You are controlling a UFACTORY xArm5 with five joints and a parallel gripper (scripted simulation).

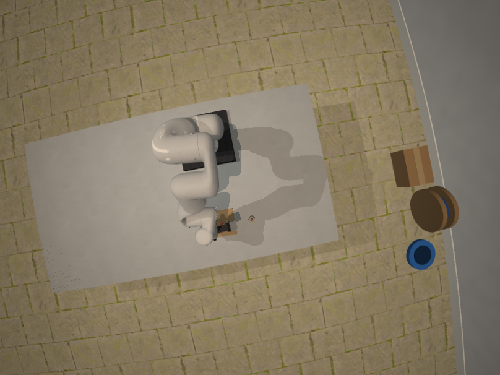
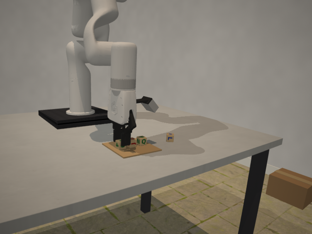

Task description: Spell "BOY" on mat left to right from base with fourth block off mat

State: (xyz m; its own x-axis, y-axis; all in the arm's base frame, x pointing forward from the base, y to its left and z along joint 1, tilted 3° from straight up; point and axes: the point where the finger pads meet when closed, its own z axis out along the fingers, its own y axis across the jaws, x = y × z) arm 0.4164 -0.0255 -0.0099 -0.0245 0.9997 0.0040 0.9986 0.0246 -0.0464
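Observation:
A tan mat lies on the table in front of the arm's base. Three letter blocks stand on it in a row: a left block with green print, a middle block with red print and a right block with green print. My gripper points straight down over the left block, with its fingers open and standing on either side of it. The block rests on the mat. A fourth block with blue print lies off the mat to the right. It also shows from above, beside the mat. The top letters are too small to read.
The arm's black base plate sits behind the mat. The table's front edge and right corner are near. On the floor lie a cardboard box, a brown round spool and a blue ring.

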